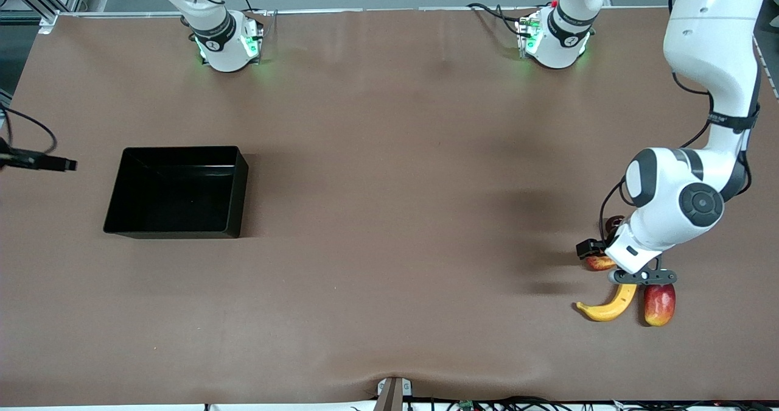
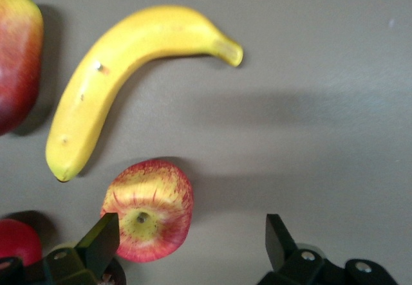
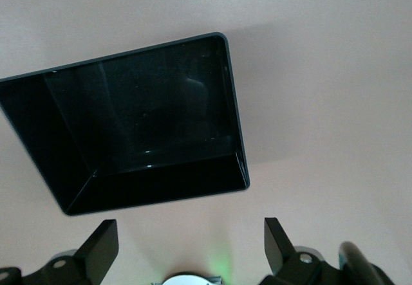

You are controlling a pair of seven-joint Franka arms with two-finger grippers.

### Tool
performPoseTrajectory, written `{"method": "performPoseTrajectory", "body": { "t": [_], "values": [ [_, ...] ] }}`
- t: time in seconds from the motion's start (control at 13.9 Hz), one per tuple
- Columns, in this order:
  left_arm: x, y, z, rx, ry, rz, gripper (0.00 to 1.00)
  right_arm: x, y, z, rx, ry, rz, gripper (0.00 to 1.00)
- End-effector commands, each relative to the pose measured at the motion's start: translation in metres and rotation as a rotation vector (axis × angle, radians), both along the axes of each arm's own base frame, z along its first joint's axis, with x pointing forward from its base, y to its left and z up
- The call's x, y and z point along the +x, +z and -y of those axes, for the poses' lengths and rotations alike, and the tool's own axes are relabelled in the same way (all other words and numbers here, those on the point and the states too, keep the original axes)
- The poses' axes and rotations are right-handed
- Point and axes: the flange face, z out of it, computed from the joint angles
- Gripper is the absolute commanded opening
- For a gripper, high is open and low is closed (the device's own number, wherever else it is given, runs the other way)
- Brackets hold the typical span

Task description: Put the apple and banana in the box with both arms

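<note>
Left claw open over apple, no legible labels

One banana, one apple, one red-yellow mango and one plain red round fruit lie on the table. There is one black box. Two white arms reach in, each with one gripper.

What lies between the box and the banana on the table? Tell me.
Nothing: in the front view only bare brown table separates the box from the banana.
</note>
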Motion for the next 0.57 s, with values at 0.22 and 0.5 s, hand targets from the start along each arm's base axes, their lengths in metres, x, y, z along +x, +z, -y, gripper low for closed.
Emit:
{"method": "performPoseTrajectory", "body": {
  "t": [0.22,0.5],
  "values": [
    [-0.002,-0.015,-0.013,0.001,-0.032,-0.016,1.0,-0.02,-0.086,0.001,-0.003,0.066,0.038,1.0],
    [-0.003,-0.022,-0.023,0.042,-0.054,-0.026,1.0,-0.03,-0.155,0.002,-0.012,0.11,0.093,1.0]
  ]
}}
